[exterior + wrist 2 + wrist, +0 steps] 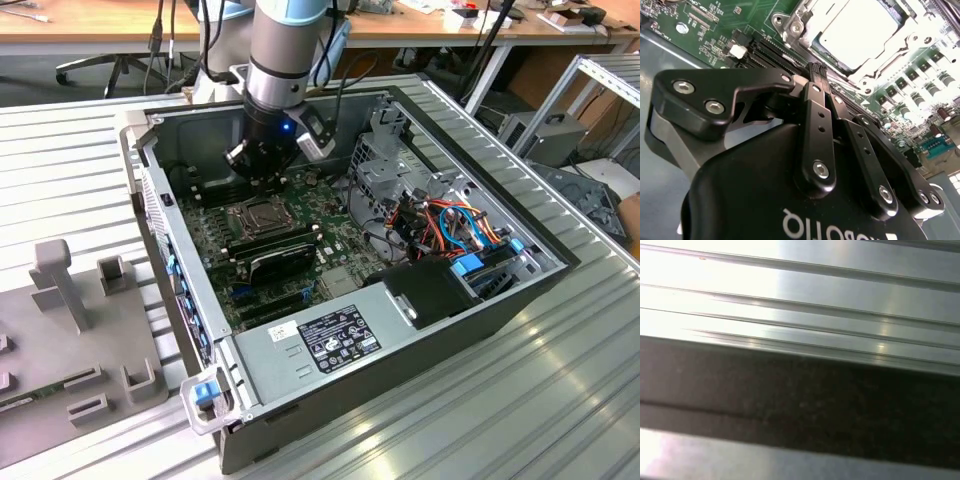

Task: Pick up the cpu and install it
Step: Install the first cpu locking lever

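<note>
Pale silver-grey square cpu (pixel 860 30) sits in the metal-framed socket (pixel 259 214), upper centre of the second wrist view. Black end effector (pixel 816 70) hangs just above, fingers clenched together, nothing grasped, over green motherboard (pixel 340 240).

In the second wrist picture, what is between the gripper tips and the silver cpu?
In the second wrist view, the socket's metal frame and a dark slot on the green motherboard lie between the gripper and the cpu.
</note>
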`<control>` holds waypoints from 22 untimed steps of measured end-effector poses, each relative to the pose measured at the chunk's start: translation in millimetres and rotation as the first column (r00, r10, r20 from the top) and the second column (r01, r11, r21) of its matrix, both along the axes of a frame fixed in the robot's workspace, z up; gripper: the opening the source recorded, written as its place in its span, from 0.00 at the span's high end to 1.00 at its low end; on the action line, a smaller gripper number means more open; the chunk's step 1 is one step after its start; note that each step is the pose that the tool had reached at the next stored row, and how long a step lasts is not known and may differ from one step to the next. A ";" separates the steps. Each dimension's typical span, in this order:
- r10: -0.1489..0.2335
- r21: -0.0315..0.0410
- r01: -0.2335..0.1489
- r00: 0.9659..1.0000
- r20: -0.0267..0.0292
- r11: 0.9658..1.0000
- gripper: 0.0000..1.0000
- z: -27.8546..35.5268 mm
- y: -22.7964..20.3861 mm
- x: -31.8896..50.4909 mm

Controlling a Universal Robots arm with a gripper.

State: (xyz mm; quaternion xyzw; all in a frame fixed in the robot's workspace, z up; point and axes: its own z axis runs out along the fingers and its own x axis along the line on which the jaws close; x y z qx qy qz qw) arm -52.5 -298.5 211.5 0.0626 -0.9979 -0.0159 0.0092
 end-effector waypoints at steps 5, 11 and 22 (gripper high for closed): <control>0.000 0.000 0.000 1.000 0.000 1.000 0.89 0.1 -0.1 3.2; 0.000 0.000 0.000 1.000 0.000 1.000 0.89 1.9 0.0 4.4; 0.000 0.002 0.000 1.000 -0.001 1.000 0.89 2.0 2.1 8.5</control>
